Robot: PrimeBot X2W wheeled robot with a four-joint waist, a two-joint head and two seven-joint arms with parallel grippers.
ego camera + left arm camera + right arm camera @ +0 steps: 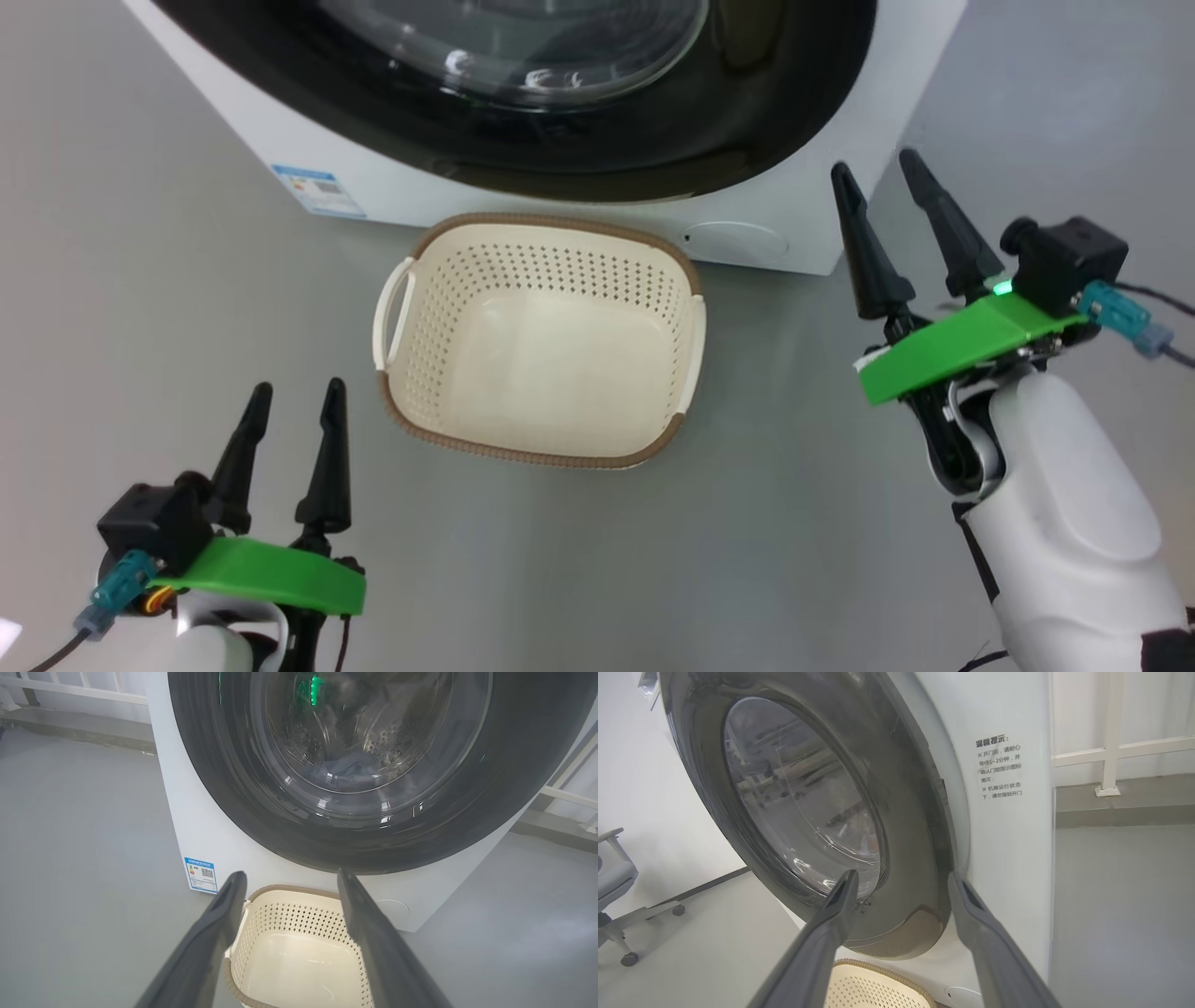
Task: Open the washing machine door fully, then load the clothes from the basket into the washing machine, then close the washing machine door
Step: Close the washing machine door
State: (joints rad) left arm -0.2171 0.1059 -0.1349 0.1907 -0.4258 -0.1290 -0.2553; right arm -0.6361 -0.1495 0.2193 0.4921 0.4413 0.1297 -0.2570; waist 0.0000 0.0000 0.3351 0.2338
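Right tool point(874, 163) and left tool point(299, 385) gape wide, empty; the washing machine door point(653, 159) looks flush, so the right should back straight off without nudging it.

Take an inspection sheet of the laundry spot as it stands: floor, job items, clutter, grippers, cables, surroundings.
Surface: grey floor, the basket standing on it.
Job's things: washing machine door shut against the washing machine; basket empty, in front of the machine; clothes show as bluish fabric through the glass, inside the drum.
Clutter: nothing seen.
Grippers: left gripper open, holding nothing; right gripper open, holding nothing, near the machine's front corner.
Cables: left wrist cable and right wrist cable, both away from the basket.
Surroundings: office chair, white railing.
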